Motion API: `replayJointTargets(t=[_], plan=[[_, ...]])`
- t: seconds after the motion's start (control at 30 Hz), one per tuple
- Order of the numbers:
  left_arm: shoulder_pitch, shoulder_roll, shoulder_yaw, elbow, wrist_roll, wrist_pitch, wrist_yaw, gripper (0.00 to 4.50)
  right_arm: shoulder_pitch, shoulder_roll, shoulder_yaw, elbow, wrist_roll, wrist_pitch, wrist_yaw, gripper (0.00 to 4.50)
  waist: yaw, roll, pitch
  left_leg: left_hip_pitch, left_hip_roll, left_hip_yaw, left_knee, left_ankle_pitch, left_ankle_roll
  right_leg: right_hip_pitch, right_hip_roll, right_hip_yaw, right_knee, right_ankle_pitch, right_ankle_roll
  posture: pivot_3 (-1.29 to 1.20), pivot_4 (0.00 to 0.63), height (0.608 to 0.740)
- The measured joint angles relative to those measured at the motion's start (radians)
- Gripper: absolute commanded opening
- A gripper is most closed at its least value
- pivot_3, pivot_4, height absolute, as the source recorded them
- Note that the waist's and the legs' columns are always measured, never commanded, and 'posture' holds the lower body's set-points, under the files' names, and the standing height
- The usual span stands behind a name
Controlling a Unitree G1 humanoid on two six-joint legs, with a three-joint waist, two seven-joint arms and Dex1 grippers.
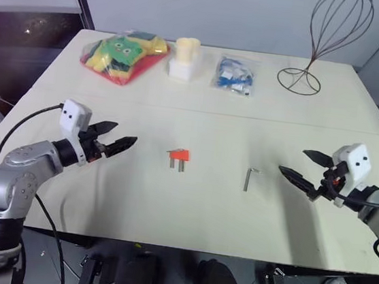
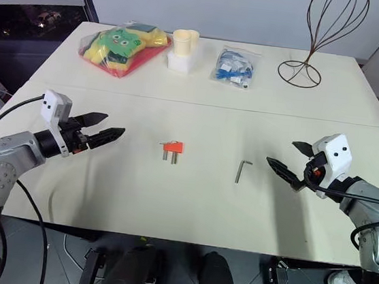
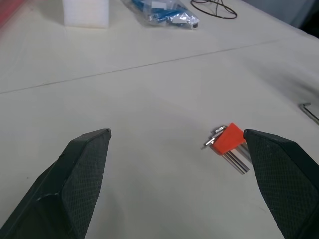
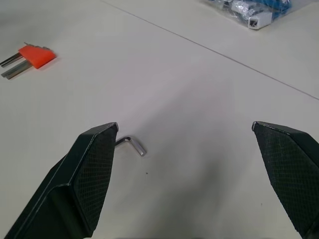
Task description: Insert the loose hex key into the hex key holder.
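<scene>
Nearest you, both arms hover over the front part of the cream worktop (image 1: 188, 210) with nothing held — your left gripper (image 1: 116, 139) sits at the left with its fingers spread wide, pointing in toward the middle, and your right gripper (image 1: 304, 166) mirrors it from the right, fingers likewise released. Between them, lying flat on the worktop, are the two task pieces, well apart from each other: the hex key holder (image 1: 179, 155), an orange-red block with short grey keys pointing toward you, sits closer to your left gripper, and the loose hex key (image 1: 249, 177) lies nearer your right gripper, its short bent end at the far side. Neither is touched. Farther back, along the far part of the worktop, you have a bag of colourful toys (image 1: 123, 55), a white block with a pale cup (image 1: 185, 58), a clear bag of blue parts (image 1: 236, 76) and — at the far right — a wire stand (image 1: 324, 41).
</scene>
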Motion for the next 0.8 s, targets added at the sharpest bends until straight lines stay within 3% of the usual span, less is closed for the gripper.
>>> replayJointTargets(t=[0.5,0.8], plan=[[-0.028,0.022,-0.006,0.047,0.026,-0.049,-0.026,4.45,-0.046,0.000,0.020,0.033,-0.020,-0.014,0.002,4.50,0.000,0.000,0.000,0.000,0.000,0.000,0.000,0.000,0.000,0.000,0.000,0.000,0.000,0.000,0.000,0.00,0.150,0.740],[-0.174,0.175,-0.177,0.114,0.060,-0.145,-0.418,4.45,-0.084,-0.010,0.050,0.032,-0.022,-0.010,0.029,4.50,-0.003,0.000,0.000,0.000,0.000,0.000,-0.001,0.000,0.000,0.000,0.003,0.000,-0.001,0.000,0.000,0.00,0.150,0.740]])
